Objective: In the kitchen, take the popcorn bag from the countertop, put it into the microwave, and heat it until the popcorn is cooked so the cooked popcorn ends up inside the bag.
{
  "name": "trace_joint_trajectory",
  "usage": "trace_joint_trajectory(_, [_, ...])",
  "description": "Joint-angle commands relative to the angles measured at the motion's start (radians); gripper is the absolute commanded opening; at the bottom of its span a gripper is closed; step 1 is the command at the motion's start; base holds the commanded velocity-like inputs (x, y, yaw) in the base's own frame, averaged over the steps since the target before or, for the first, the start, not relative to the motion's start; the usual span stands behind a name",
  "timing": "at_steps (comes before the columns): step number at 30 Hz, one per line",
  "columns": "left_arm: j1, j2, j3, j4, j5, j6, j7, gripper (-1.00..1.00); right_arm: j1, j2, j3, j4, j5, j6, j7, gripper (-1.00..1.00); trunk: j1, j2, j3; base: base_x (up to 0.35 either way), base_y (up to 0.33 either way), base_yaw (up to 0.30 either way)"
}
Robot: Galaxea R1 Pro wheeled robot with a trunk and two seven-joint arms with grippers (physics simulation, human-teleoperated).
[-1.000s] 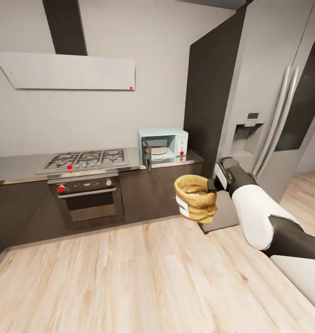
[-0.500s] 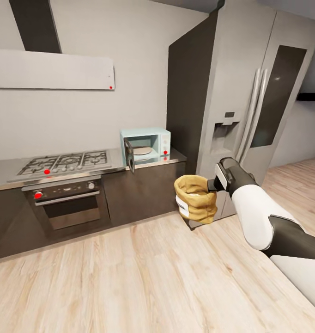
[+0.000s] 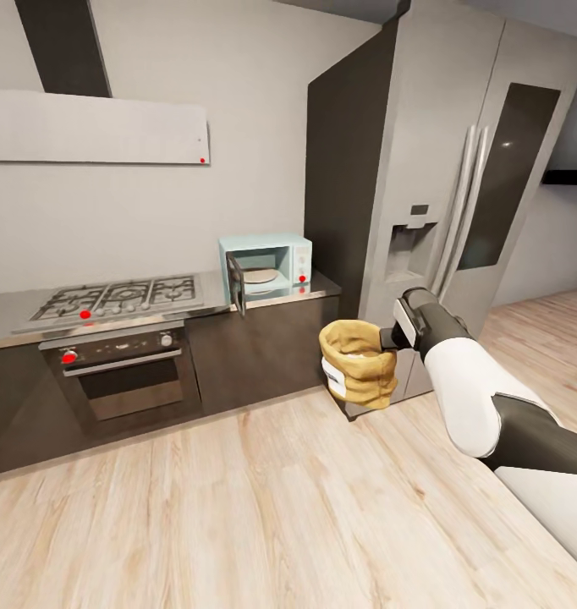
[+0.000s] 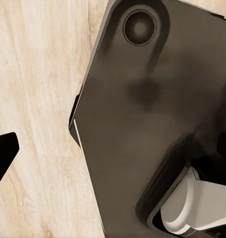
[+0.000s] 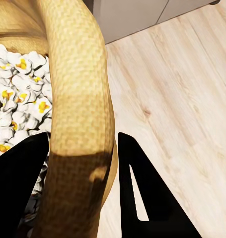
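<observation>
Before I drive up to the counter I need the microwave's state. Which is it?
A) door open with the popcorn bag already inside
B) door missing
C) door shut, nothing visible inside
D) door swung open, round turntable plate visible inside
D: in the head view the microwave has its door swung open and a round turntable plate shows inside, while the popcorn bag is held by the right gripper.

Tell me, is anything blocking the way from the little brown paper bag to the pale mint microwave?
Nothing visible does. The tan paper popcorn bag hangs in the right gripper over bare wood floor; the mint-white microwave door stands open.
</observation>
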Motion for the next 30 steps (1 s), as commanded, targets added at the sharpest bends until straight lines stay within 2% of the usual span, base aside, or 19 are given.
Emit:
trace_joint_trajectory(1, [0.000,0.000,0.001,-0.001,0.004,-0.002,0.003,1.00,-0.001,0.001,-0.007,-0.001,-0.003,0.002,-0.006,-1.00,0.000,-0.001,-0.001,0.000,0.000,0.000])
trace_joint_trajectory(11, [0.000,-0.002,0.001,-0.001,0.004,-0.003,0.005,1.00,-0.001,0.001,-0.007,-0.002,-0.002,0.002,-0.009,-1.00,0.000,-0.001,-0.001,0.028,-0.019,0.000])
trace_joint_trajectory(23, [0.000,0.000,-0.001,-0.001,0.004,-0.003,0.004,1.00,-0.001,0.008,-0.006,-0.012,-0.001,0.002,-0.008,-1.00,0.000,-0.001,-0.001,0.238,-0.171,0.000])
trace_joint_trajectory(30, [0.000,0.001,-0.002,-0.001,0.004,-0.002,0.003,1.00,-0.001,0.015,-0.006,-0.013,-0.001,0.002,-0.008,-1.00,0.000,-0.001,-0.001,0.303,-0.030,0.000])
